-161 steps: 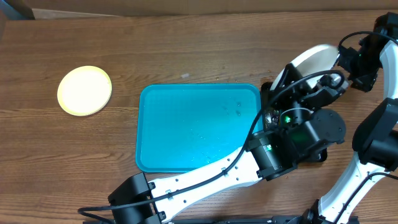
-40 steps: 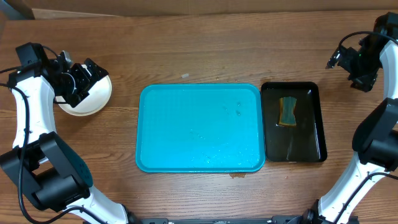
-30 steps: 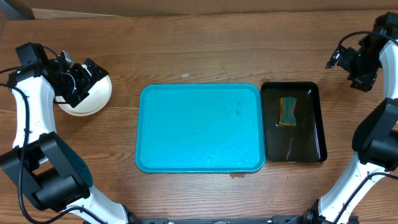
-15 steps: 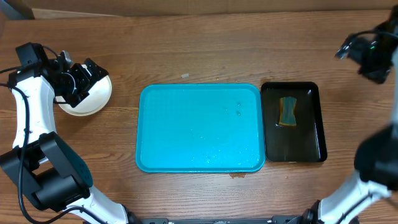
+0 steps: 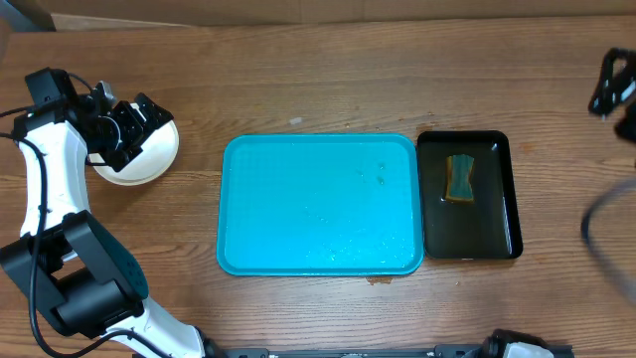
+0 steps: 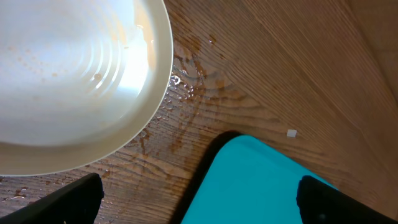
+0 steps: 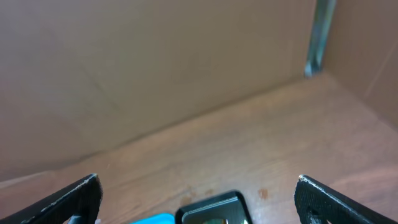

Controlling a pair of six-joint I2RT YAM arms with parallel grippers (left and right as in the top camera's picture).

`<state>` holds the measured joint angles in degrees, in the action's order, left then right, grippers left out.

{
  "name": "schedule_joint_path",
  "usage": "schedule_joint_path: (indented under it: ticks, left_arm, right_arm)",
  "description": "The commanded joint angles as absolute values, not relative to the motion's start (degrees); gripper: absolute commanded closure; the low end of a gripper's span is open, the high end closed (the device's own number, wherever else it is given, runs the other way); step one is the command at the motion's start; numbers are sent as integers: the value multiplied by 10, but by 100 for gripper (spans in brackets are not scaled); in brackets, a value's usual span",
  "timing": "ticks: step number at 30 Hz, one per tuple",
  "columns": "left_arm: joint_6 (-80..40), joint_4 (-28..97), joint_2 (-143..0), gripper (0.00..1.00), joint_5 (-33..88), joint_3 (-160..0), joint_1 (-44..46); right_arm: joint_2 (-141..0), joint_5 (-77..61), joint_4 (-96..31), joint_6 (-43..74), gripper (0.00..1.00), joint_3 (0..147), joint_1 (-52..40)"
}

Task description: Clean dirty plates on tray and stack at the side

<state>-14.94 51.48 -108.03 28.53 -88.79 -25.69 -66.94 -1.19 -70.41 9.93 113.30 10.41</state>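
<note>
Plates (image 5: 141, 171) lie left of the tray (image 5: 298, 199), only a white one showing; my left gripper (image 5: 130, 132) hangs open over it, right gripper (image 7: 199, 200) open too.

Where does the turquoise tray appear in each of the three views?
Overhead: turquoise tray mid-frame, left of the black tray.
Left wrist: one rounded corner at bottom right, near the plate.
Right wrist: a sliver at the bottom edge, left of the black tray.
Shared landmark: the wooden table.
</note>
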Motion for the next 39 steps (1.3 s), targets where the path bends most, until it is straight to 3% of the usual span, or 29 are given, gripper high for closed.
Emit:
schedule_joint_path:
  ticks: [1, 6, 22, 31, 39]
  left_arm:
    - [-140, 515, -1086, 0, 294, -886, -257]
    - [-140, 516, -1086, 0, 294, -886, -257]
    - [-140, 515, -1086, 0, 294, -886, -257]
    - [-140, 515, -1086, 0, 294, -886, -257]
    - [-140, 515, -1086, 0, 294, -886, -257]
  right_arm:
    - [-604, 77, -680, 89, 0, 1118, 65]
    - [-480, 77, -569, 87, 0, 993, 57]
    - [-99, -53, -53, 89, 0, 336, 57]
    - [-2, -53, 120, 97, 0, 124, 57]
    - [-2, -53, 149, 107, 0, 36, 54]
